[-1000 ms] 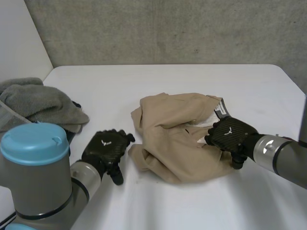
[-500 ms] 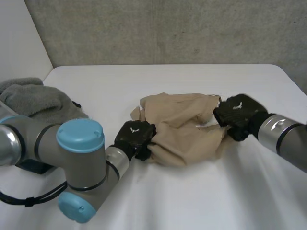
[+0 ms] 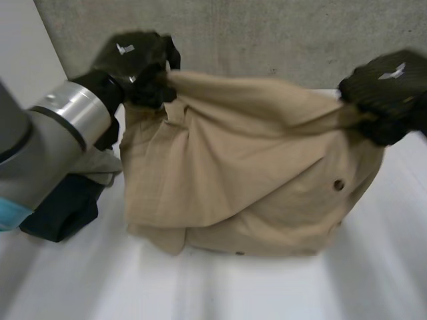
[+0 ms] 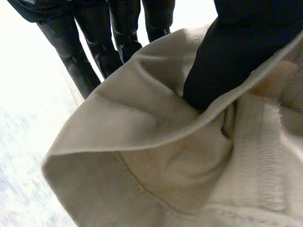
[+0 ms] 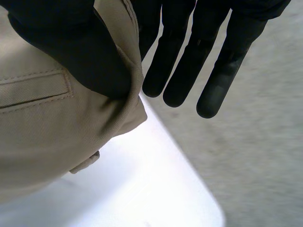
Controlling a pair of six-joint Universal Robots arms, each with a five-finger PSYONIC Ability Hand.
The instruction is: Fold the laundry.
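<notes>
Tan garment [image 3: 247,173] hangs above the table [image 3: 373,280], its top edge pinched between thumb and fingers by the left hand [image 3: 137,63] at one end and the right hand [image 3: 387,90] at the other; best draw both apart, level, so the bunched cloth drops straight.

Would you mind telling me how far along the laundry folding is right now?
Nothing looks folded yet. In hand: the left robot hand and right robot hand each pinch the top edge of the tan garment, holding it up, bunched and creased, over the table. Left: spreading it flat, folding it, then the grey cloth and dark item beside it.
</notes>
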